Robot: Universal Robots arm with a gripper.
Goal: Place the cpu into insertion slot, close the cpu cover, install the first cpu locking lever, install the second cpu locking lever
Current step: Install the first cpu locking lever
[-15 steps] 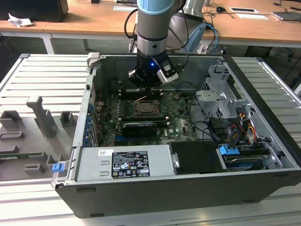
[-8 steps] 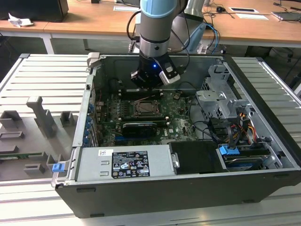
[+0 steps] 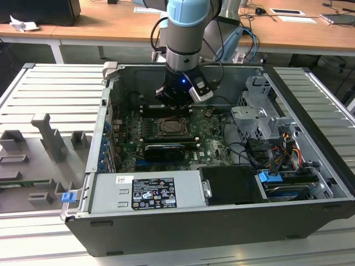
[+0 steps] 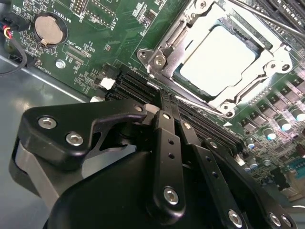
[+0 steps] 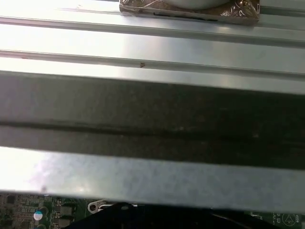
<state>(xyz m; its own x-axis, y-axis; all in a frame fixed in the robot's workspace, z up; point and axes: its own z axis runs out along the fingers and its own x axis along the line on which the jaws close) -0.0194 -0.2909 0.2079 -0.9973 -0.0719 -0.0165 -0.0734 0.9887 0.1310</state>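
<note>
Hovered just beyond the insertion slot, end effector with fingers pressed together, clamped on nothing. Seated in the slot under lowered cpu cover: the cpu. Above memory slots, the closed end effector.

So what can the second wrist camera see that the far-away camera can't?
The second wrist view alone gives a round coin battery on the board and the screws in the gripper linkage. The exterior view alone gives the whole computer case, the grey power supply box, the drive cage and the arm. Both share the green motherboard, with the cpu sitting in its socket under the cpu cover.
</note>
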